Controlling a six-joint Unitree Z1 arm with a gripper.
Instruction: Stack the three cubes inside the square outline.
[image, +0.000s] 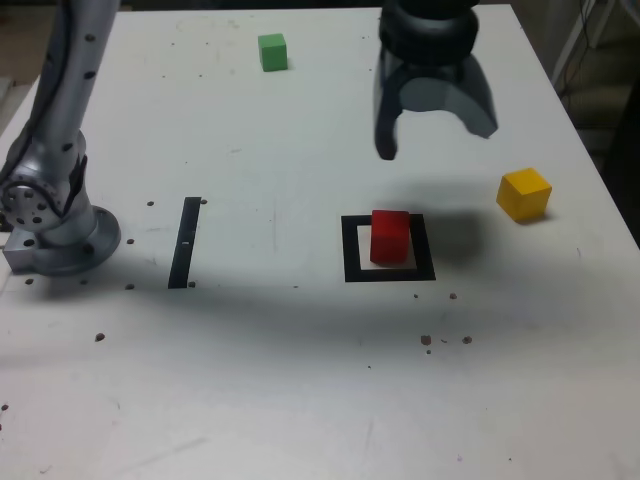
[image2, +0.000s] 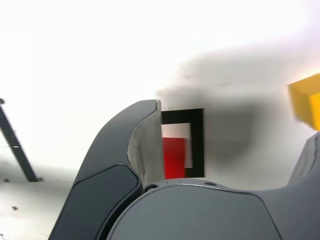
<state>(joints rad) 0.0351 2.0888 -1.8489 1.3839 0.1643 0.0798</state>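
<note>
while the gripper hangs above the desk, its fingers stand wide apart, released. the red cube sits inside the square outline, roughly centred between the frame's left and right sides in the exterior view; from that camera its top covers part of the frame's far bar. the yellow cube rests on the bare desktop, well apart from the frame and near the desk's right edge. the green cube lies close to the desk's far edge, well away from the far right corner. over toward the desk's left edge stands the arm's base, with a narrow black bar lying flat between it and the outline. in the wrist view one finger hides part of the red cube and the frame.
</note>
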